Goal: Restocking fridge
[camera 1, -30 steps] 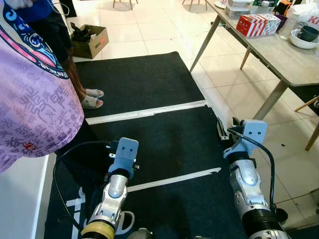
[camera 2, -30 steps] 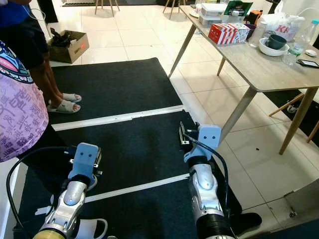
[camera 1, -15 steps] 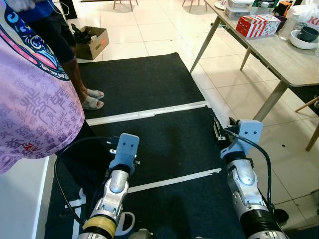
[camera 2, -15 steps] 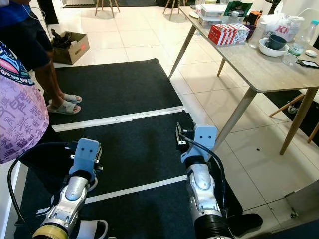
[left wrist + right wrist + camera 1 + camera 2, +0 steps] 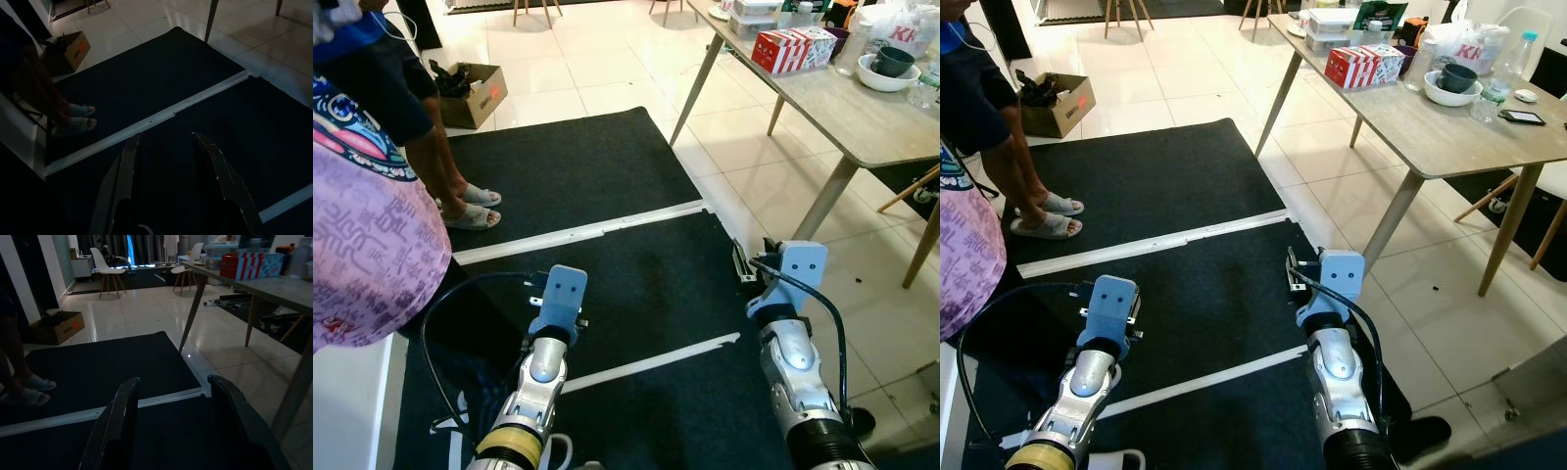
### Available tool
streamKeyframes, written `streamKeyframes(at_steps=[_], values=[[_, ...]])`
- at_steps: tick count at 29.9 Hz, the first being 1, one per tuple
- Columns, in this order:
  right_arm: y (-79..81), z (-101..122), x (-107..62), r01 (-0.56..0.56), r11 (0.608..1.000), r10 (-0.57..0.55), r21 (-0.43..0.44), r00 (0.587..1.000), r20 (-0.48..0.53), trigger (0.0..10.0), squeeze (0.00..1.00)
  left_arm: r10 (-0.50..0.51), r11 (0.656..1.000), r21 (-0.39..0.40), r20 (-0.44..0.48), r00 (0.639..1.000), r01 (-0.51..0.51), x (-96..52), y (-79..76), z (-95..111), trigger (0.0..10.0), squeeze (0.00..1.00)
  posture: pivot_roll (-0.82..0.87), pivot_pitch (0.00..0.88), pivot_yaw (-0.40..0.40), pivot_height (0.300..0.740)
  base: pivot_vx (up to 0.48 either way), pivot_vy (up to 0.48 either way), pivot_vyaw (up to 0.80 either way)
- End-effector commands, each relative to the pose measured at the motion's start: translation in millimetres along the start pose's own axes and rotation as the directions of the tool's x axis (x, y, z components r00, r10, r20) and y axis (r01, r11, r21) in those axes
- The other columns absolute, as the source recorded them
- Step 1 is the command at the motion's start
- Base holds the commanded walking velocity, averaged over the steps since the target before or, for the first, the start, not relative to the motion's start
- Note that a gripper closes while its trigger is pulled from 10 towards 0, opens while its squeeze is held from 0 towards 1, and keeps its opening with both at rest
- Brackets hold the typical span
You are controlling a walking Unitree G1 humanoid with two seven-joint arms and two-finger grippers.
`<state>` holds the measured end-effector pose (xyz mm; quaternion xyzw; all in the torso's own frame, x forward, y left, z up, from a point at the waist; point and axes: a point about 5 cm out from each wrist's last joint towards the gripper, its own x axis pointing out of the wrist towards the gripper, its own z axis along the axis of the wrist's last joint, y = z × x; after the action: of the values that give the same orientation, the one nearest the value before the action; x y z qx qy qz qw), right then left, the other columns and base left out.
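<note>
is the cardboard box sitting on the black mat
No, the cardboard box sits on the pale tiled floor, beyond the far edge of the black mat.

This is a lived-in home, a dining area with a tiled floor [image 5: 1185, 69]. A wooden table [image 5: 1449, 127] is cluttered with a red box [image 5: 1356, 67], bowls [image 5: 1451, 83] and a bottle [image 5: 1518, 54]. Beside the table lie black mats [image 5: 1156, 196]; beyond it stand white chairs [image 5: 110, 269]. On the mats a person in sandals [image 5: 1043, 215] stands near a cardboard box [image 5: 1058, 103].
</note>
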<state>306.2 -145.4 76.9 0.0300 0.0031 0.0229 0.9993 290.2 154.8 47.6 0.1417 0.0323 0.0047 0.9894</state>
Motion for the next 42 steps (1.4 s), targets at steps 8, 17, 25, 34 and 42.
streamKeyframes(at_steps=[8,17,25,34,42], values=[[-5.9,-2.4,-1.5,0.023,1.000,-0.022,0.014,0.999,-0.023,10.0,0.00,-0.015,1.000,-0.003,-0.021,1.000,0.015,-3.7,-6.2,-4.6,10.0,0.00,-0.04,0.073,-0.031,0.740,0.369,0.000,0.00],[-14.1,-5.0,-2.3,0.049,0.999,-0.048,0.019,0.998,-0.046,10.0,0.00,-0.024,1.000,-0.008,-0.021,0.999,0.024,-4.8,-11.2,-4.2,10.0,0.00,-0.04,0.070,-0.038,0.740,0.358,0.000,-0.57],[-16.6,-5.3,-1.6,0.049,0.999,-0.048,0.015,0.997,-0.053,10.0,0.00,-0.021,1.000,-0.008,-0.023,1.000,0.021,-4.9,-11.4,-4.8,10.0,0.00,-0.04,0.066,-0.042,0.740,0.349,0.000,-0.43],[-17.2,-4.1,-0.3,0.049,0.999,-0.049,0.006,0.997,-0.051,10.0,0.00,-0.020,1.000,-0.007,-0.023,1.000,0.020,-5.3,-10.8,-4.9,10.0,0.00,-0.04,0.065,-0.042,0.740,0.344,0.000,-0.04],[-17.5,-3.4,-0.7,0.052,0.999,-0.052,0.003,0.998,-0.047,10.0,0.00,-0.024,1.000,-0.003,-0.019,1.000,0.023,-5.5,-11.2,-4.2,10.0,0.00,-0.04,0.068,-0.039,0.740,0.336,0.000,0.00]])
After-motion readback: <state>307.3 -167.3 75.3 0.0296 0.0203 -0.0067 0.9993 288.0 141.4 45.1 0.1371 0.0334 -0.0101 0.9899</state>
